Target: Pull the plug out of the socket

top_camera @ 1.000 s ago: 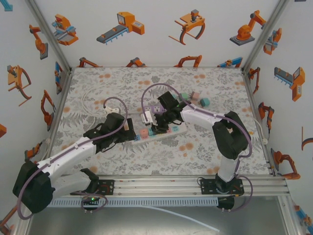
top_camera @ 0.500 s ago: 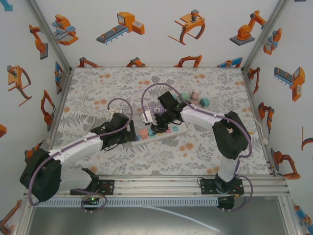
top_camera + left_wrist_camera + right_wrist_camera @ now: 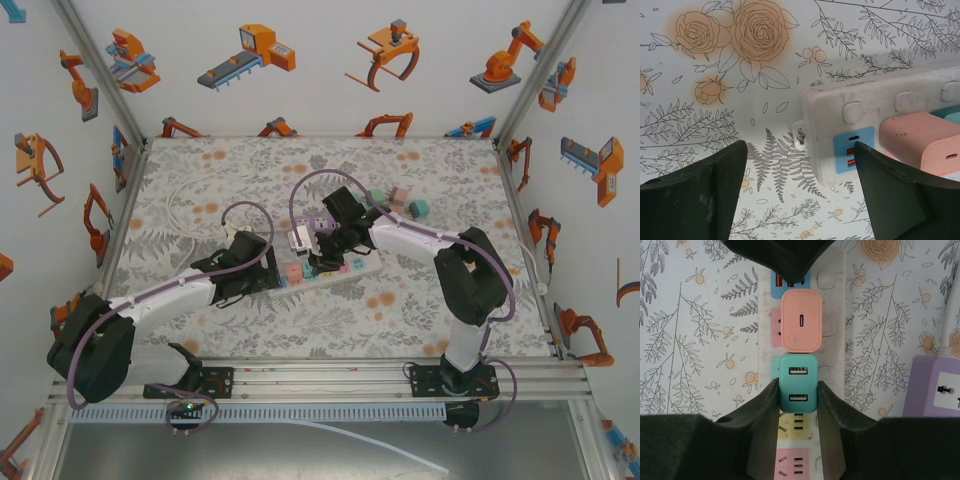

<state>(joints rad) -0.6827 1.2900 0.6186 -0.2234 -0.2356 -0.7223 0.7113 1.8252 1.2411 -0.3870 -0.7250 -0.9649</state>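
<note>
Teal plug (image 3: 798, 385) is clamped tight in the right gripper (image 3: 798, 390) for pulling, while the power strip (image 3: 820, 115) is straddled at its nine o'clock end by the half-spread, empty left gripper (image 3: 800, 146), seemingly as bracing.

The power strip (image 3: 352, 266) lies in the middle of the table (image 3: 420, 310). One plug (image 3: 798, 385) sits on it between the fingers of the right gripper (image 3: 797, 391). The other plug (image 3: 801, 320) sits just beside it, nearer the left gripper (image 3: 800, 147).

Left arm (image 3: 160, 295) stretched low toward centre, jaws apart, right arm (image 3: 412, 236) folded inward, jaws clamped.
</note>
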